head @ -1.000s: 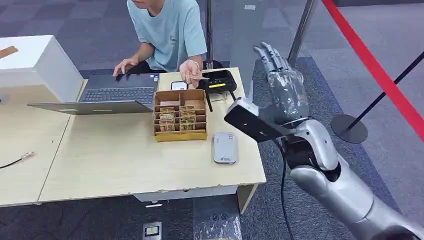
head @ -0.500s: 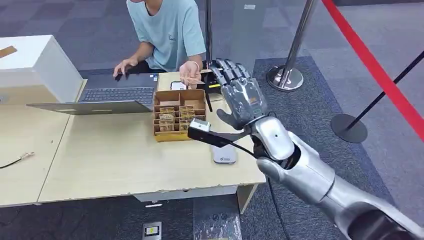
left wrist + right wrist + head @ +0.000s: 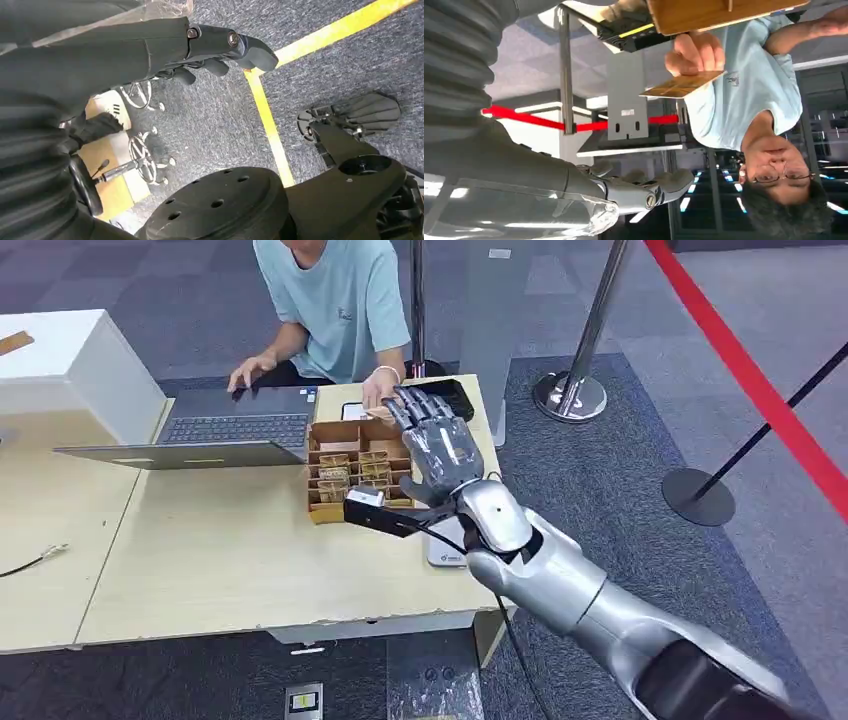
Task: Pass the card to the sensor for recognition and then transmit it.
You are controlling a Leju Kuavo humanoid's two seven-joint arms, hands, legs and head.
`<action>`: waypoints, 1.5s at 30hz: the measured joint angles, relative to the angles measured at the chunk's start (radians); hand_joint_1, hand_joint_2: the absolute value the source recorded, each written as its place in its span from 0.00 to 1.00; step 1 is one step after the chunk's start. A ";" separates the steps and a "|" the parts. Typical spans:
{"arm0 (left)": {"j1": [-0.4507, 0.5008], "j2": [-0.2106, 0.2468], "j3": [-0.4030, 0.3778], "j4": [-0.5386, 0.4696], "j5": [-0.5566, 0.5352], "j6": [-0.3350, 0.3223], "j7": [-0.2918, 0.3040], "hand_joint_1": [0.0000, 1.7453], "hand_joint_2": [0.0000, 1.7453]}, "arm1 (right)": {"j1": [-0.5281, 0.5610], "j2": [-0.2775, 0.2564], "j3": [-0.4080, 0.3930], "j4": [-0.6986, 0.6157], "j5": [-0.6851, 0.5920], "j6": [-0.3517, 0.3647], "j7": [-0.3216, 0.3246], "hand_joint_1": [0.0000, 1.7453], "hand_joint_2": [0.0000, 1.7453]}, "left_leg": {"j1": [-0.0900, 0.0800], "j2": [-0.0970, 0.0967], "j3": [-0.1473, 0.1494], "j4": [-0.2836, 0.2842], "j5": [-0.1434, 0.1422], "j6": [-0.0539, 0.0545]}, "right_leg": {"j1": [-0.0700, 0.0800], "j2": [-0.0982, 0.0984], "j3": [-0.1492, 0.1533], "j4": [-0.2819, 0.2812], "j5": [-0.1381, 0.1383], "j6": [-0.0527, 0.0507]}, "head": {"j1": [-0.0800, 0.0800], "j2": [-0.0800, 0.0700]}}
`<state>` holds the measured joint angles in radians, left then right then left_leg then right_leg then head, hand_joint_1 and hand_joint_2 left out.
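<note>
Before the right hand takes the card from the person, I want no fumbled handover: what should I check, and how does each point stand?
1. Card offered: ok, pinched in the person's hand, edge free.
2. Right hand empty, fingers apart: ok.
3. Hand touching card: not ok, gap remains.
4. Card box clear of the hand: cannot tell, the hand hovers above it.
5. White sensor reachable: cannot tell, forearm covers it.
6. Left hand out of the way: ok, hanging over floor.
</note>
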<state>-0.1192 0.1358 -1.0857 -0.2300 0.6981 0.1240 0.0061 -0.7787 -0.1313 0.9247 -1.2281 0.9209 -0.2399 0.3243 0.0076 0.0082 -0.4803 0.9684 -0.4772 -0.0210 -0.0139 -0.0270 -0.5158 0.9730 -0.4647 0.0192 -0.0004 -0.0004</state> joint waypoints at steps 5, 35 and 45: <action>0.000 -0.002 -0.009 0.000 0.000 -0.001 0.007 0.00 1.00 | -0.014 0.028 0.004 0.075 -0.009 -0.033 -0.005 0.00 1.00 | 0.000 0.000 0.000 0.000 0.000 0.000 | 0.000 0.000 0.000 0.000 0.000 0.000 | 0.000 0.000; 0.000 -0.002 -0.024 0.000 -0.006 0.006 0.019 0.00 1.00 | -0.022 0.115 0.008 0.235 -0.044 -0.055 -0.042 0.83 1.00 | 0.000 0.000 0.000 0.000 0.000 0.000 | 0.000 0.000 0.000 0.000 0.000 0.000 | 0.000 0.000; 0.000 -0.002 -0.024 0.000 0.003 0.008 0.021 0.00 1.00 | -0.022 0.120 0.008 0.247 -0.061 -0.069 -0.047 1.00 1.00 | 0.000 0.000 0.000 0.000 0.000 0.000 | 0.000 0.000 0.000 0.000 0.000 0.000 | 0.000 0.000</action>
<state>-0.1189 0.1339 -1.1093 -0.2300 0.7012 0.1316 0.0275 -0.8012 -0.0111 0.9331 -0.9815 0.8602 -0.3094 0.2777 0.0076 0.0084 -0.4801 0.9686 -0.4771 -0.0212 -0.0138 -0.0270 -0.5162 0.9731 -0.4647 0.0191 -0.0004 -0.0004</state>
